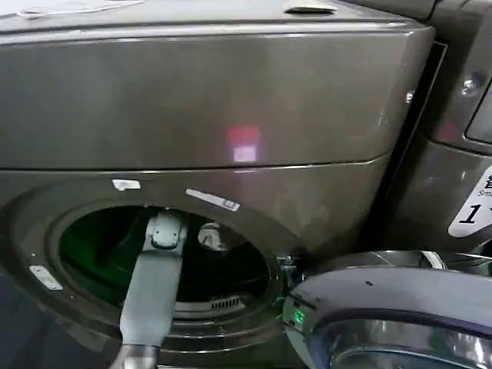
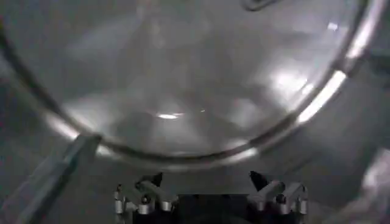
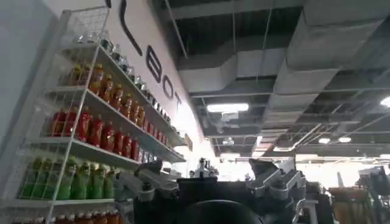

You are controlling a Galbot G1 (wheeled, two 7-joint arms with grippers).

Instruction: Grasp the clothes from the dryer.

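The dryer (image 1: 231, 115) is a dark bronze-grey machine with its round mouth (image 1: 165, 265) open at the lower left. My left arm (image 1: 152, 288) reaches through the mouth into the steel drum (image 2: 183, 79). In the left wrist view my left gripper (image 2: 206, 179) is open, facing the drum's shiny back wall with nothing between its fingers. A small whitish lump (image 1: 212, 236) lies deep in the drum beside the arm; I cannot tell whether it is the clothes. My right gripper (image 3: 204, 170) is open and empty, pointing up into the room.
The dryer's grey-rimmed glass door (image 1: 392, 323) stands swung open at the lower right, close to the mouth. A drum paddle (image 2: 52, 176) runs along the drum wall near the left gripper. A wire shelf of bottles (image 3: 85, 134) stands near the right gripper.
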